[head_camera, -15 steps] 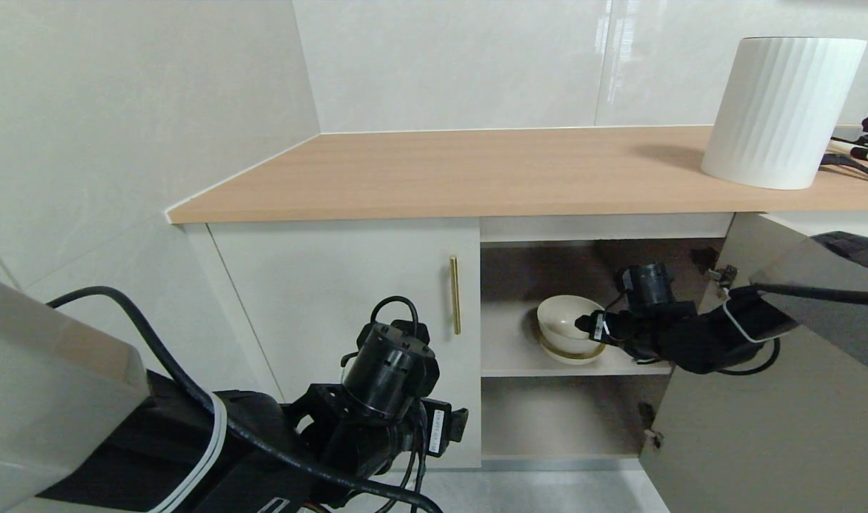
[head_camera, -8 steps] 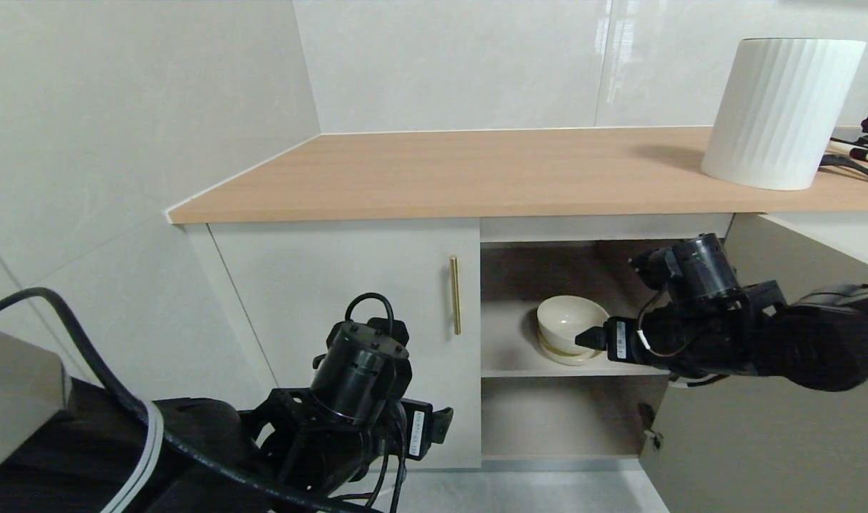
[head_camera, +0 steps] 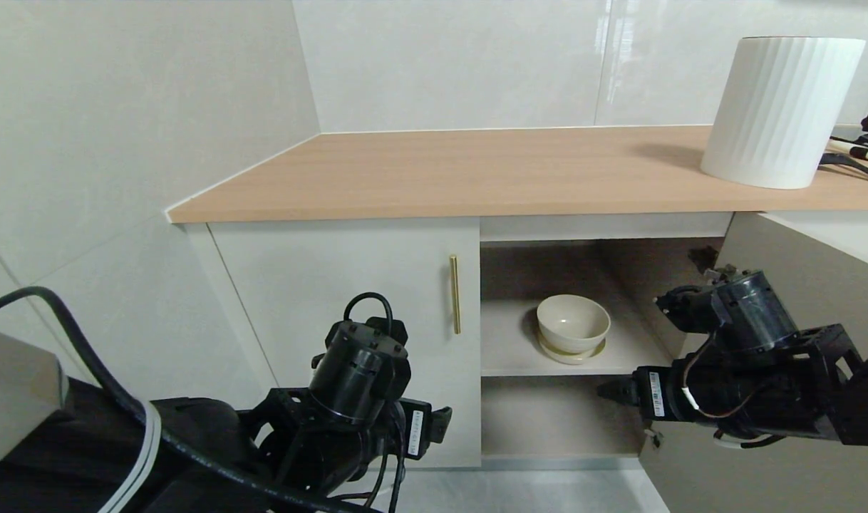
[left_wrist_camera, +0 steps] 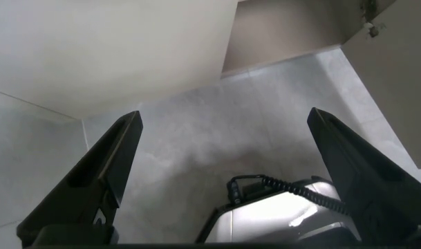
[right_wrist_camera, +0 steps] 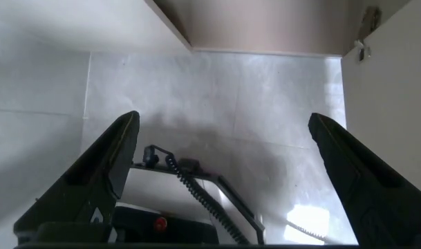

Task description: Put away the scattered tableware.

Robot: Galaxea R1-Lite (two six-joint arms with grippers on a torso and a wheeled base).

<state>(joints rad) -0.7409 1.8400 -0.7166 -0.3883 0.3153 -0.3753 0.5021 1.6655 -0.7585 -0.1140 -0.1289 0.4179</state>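
Observation:
A cream bowl [head_camera: 573, 322] stands upright on a small plate [head_camera: 571, 351] on the upper shelf [head_camera: 509, 342] of the open cupboard. My right gripper [head_camera: 611, 390] hangs outside the cupboard, in front of that shelf, apart from the bowl. In the right wrist view its fingers [right_wrist_camera: 99, 180] are spread wide over the floor, and the right gripper [right_wrist_camera: 224, 173] is open with nothing in it. My left gripper [head_camera: 442, 422] sits low before the shut left door. In the left wrist view the left gripper [left_wrist_camera: 224, 173] is open and holds nothing.
A tall white ribbed container [head_camera: 779, 110] stands on the wooden counter [head_camera: 477, 171] at the right, with some utensils [head_camera: 858, 151] beyond it. The cupboard's right door [head_camera: 783, 370] hangs open behind my right arm. The left door has a gold handle [head_camera: 454, 294].
My right gripper has drawn back from the bowl, out of the cupboard. The bowl stays on the shelf. The left arm shifted a little, then held still.

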